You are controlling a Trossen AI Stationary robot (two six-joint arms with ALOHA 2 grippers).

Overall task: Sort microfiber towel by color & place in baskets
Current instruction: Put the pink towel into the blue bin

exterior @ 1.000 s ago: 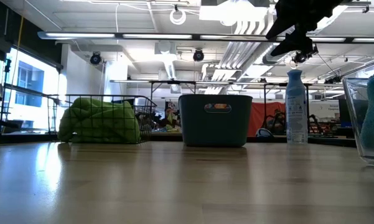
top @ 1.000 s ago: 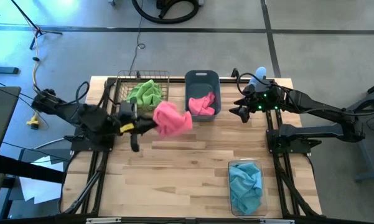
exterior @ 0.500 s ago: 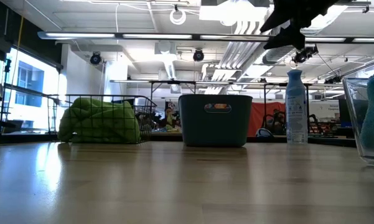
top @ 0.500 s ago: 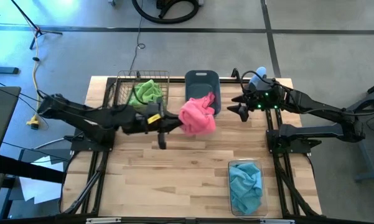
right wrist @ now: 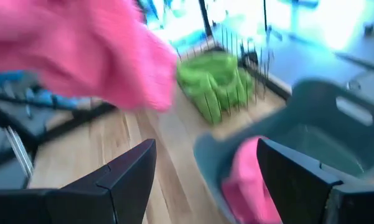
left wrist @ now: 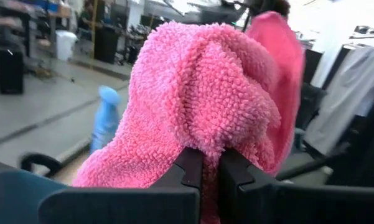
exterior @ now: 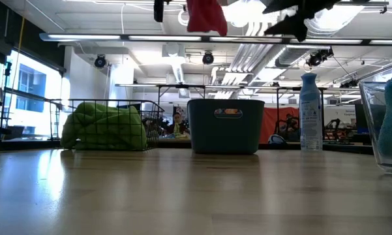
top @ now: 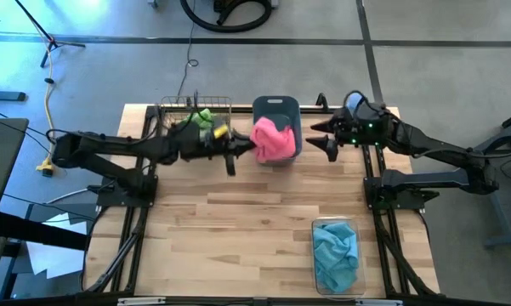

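The left gripper [top: 238, 150] reaches across the far side of the table, its fingers [left wrist: 188, 169] pressed together on a pink towel [top: 272, 139]. In the high view the towel hangs over the grey-blue tub [top: 277, 106], covering most of its opening; in the low view it shows high above the tub [exterior: 225, 125], well clear of the rim. From the left wrist view the fuzzy pink cloth [left wrist: 205, 106] bunches right above the two dark fingertips, which pinch a fold of it.

The right gripper [top: 319, 141] hovers just beside the tub on its right side, its fingers [right wrist: 127, 171] spread wide and holding nothing. Through the right wrist view a second pink towel [right wrist: 246, 180] lies inside the tub [right wrist: 311, 118], and the carried towel [right wrist: 74, 50] fills the upper left part of that picture.

The copper wire basket [top: 172, 109] stands at the far left of the table, touching or just beside the tub, with a lime green towel [top: 201, 118] in it; the left arm passes over part of it. In the low view the green cloth [exterior: 104, 127] fills most of the basket's width.

The clear bin [top: 319, 228] sits near the table's front edge on the right, well apart from the other two, with a light blue towel [top: 335, 255] inside. A pale blue spray bottle [exterior: 309, 111] stands at the far right of the table, behind the right arm.
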